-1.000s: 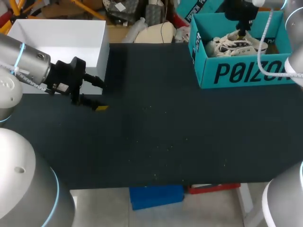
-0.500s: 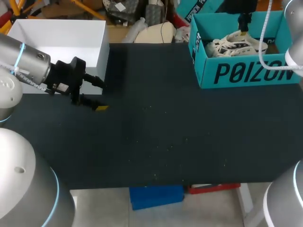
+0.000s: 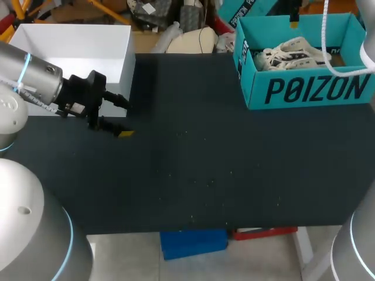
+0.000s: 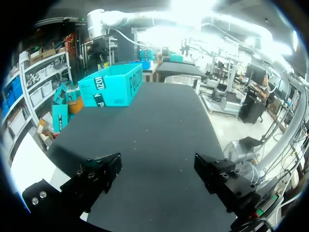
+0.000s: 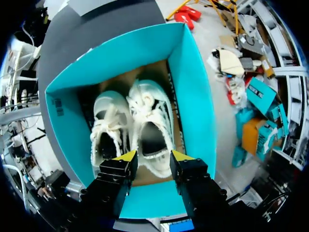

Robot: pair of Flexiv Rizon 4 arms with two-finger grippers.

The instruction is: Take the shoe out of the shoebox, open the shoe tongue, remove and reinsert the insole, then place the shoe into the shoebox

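The left tool [image 3: 122,118] hangs over the left end of the dark bench [image 3: 205,170], its fingers spread wide with nothing between them. At the far right corner stands the teal shoebox [image 3: 310,91] with two white shoes [image 5: 154,111] side by side inside. The right tool [image 5: 149,162] hovers above them, fingers parted, gripping nothing.

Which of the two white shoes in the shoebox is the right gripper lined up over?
The shoe centred in the gap between the open right gripper's fingertips; the other shoe sits aside, ahead of one finger.
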